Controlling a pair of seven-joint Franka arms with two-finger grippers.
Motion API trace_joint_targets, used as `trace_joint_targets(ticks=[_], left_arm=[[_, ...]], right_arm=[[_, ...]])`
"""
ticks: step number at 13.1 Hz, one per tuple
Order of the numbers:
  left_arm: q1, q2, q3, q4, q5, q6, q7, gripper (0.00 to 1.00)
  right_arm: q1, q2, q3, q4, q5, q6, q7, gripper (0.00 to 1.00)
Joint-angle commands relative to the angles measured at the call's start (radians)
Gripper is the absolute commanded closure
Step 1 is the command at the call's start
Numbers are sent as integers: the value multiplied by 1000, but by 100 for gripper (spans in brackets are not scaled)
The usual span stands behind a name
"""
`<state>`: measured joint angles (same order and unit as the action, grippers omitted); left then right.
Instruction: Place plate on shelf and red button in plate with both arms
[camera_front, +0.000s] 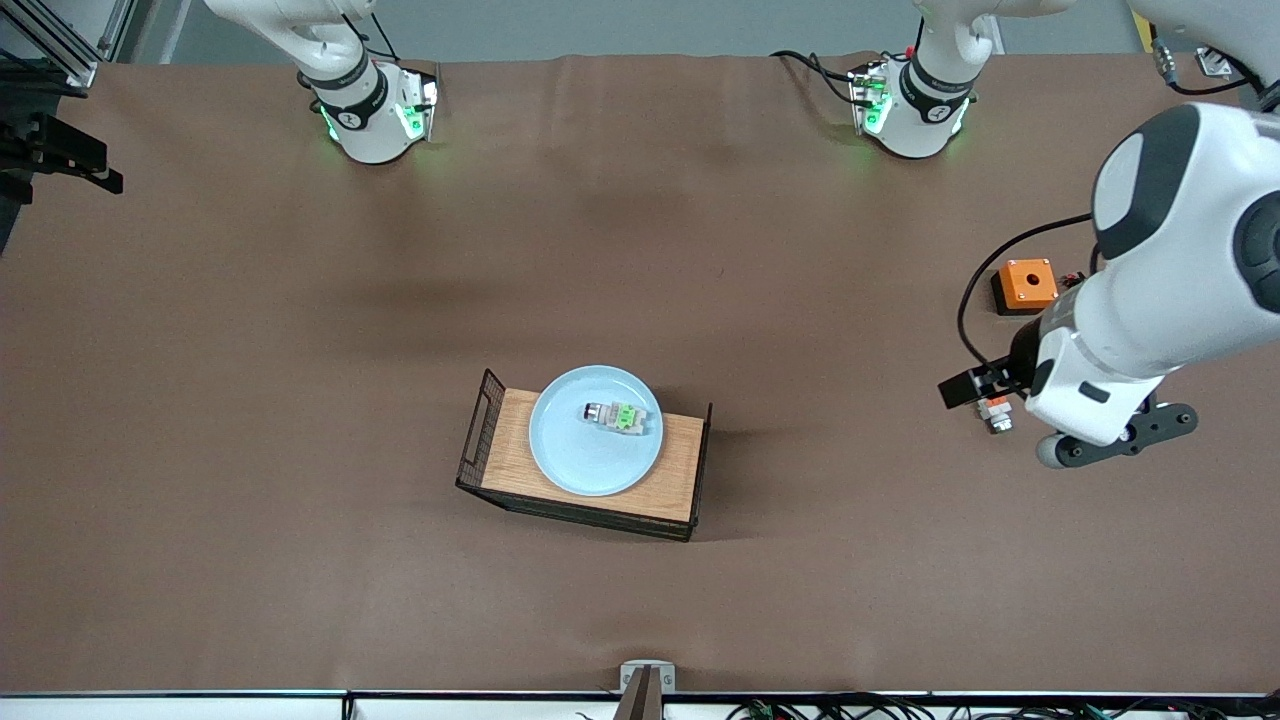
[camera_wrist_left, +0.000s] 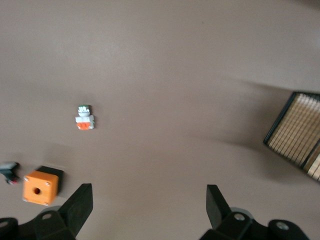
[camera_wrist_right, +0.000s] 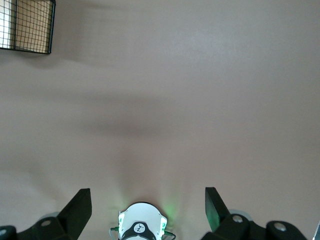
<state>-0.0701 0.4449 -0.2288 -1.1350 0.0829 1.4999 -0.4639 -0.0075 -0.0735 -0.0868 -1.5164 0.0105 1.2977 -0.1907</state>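
The pale blue plate (camera_front: 585, 455) lies on the wooden tray (camera_front: 508, 450) in the middle of the table. On the plate rests a grey-white piece with a green patch. My left gripper (camera_wrist_left: 149, 196) hangs open and holds nothing, over bare table toward the left arm's end, well away from the tray. My right gripper (camera_wrist_right: 148, 196) is also open and holds nothing, high over the table close to its own base (camera_wrist_right: 141, 227). It shows in the front view.
A similar grey piece with an orange patch (camera_front: 996, 411) (camera_wrist_left: 85, 118) lies under the left arm. Farther from the front camera sits an orange box with a hole (camera_front: 1025, 284) (camera_wrist_left: 40, 186). The tray's wire ends (camera_wrist_left: 297, 135) (camera_wrist_right: 27, 25) stand up.
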Motion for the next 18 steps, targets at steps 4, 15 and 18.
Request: trace_joint_targets(ticks=[4,15,18], left_arm=[[44,-83,-3,-41,-18,-78,250,0],[56,-336,32,-218,-63,-152,344,0],[21,-396,132,-270,-106,-147,424,0]], right_arm=[[0,-3,2,28,-14,-14,-16,0],[9,6,4,53,2,-11,-6,0],[4,6,2,53,-1,-5,-16,0]])
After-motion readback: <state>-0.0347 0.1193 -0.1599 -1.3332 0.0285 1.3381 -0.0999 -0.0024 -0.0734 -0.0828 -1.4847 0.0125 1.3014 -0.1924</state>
